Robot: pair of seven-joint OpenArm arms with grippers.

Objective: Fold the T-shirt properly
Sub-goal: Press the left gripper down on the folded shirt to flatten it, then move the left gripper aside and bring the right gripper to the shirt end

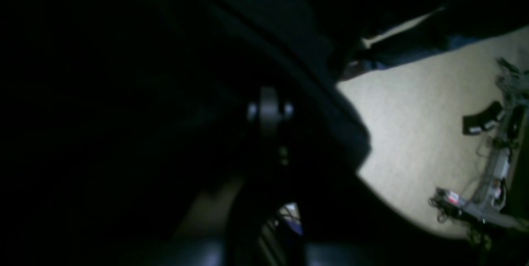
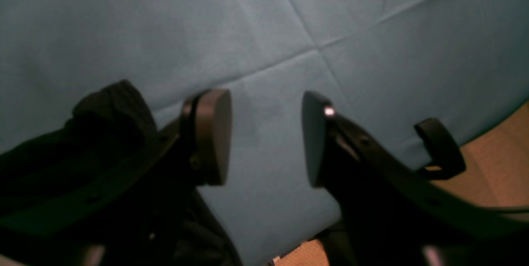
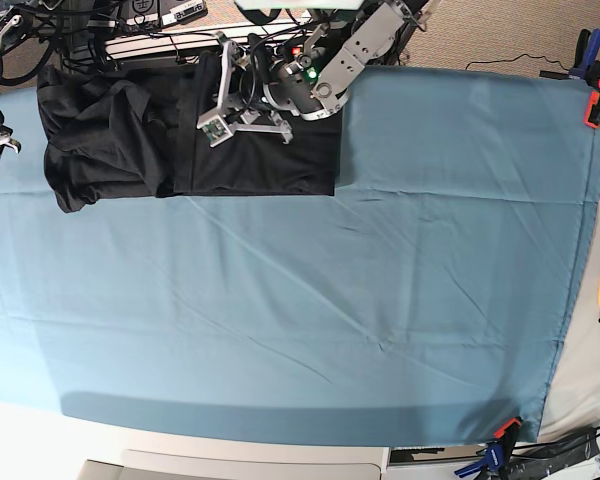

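Mid-fold on the T-shirt (image 3: 185, 140): left gripper (image 3: 220, 120) clamped shut over it, right gripper (image 2: 266, 138) gaping empty, needs a sleeve next.

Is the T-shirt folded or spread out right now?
Partly folded: the T-shirt lies in a compact block with overlapping layers, its left part still bunched.

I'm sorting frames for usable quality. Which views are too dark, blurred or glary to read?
Left wrist view: nearly all black, soft focus, black cloth of the T-shirt fills it; only pale floor is lit. Right wrist view: evenly lit but soft, a small glare spot on one pad of the open right gripper. Base view: sharp, even light, a shadow band across the teal table cloth near its bottom edge.
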